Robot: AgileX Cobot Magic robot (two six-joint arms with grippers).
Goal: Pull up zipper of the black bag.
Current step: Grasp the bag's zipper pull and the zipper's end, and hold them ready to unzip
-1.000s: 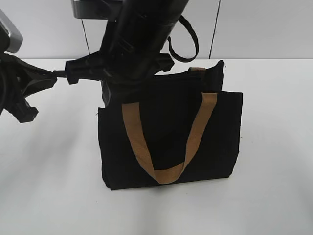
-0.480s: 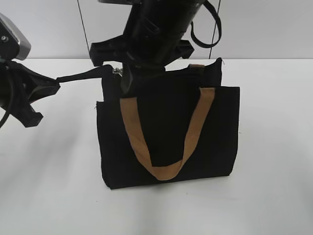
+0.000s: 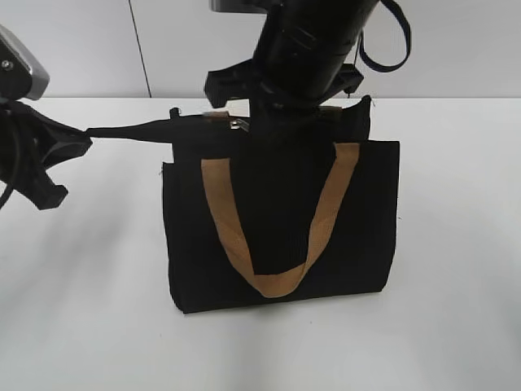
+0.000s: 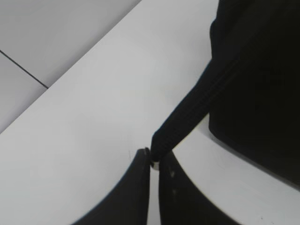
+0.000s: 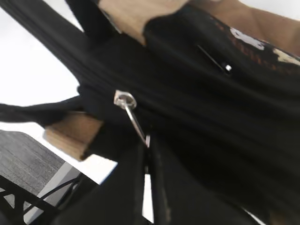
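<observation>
The black bag (image 3: 277,220) stands upright on the white table with a tan handle (image 3: 277,281) hanging down its front. A black fabric tail runs left from its top edge (image 3: 130,129). My left gripper (image 3: 77,138) is shut on the end of that tail (image 4: 185,119) and holds it taut, its jaws (image 4: 153,157) pinching the tip. My right gripper (image 3: 256,126) sits over the bag's top edge, shut on the silvery zipper pull (image 5: 131,115), whose ring shows at the bag's top (image 3: 238,124). The jaw tips (image 5: 147,143) clamp the pull's end.
A white table (image 3: 456,244) carries the bag; a pale wall stands behind it. A black strap loop (image 3: 391,49) hangs off the right arm above the bag. The second tan handle (image 5: 70,133) shows at the bag's far side.
My right gripper has moved rightward along the bag's top edge with the zipper pull. The fabric tail held by the left gripper has hardly changed.
</observation>
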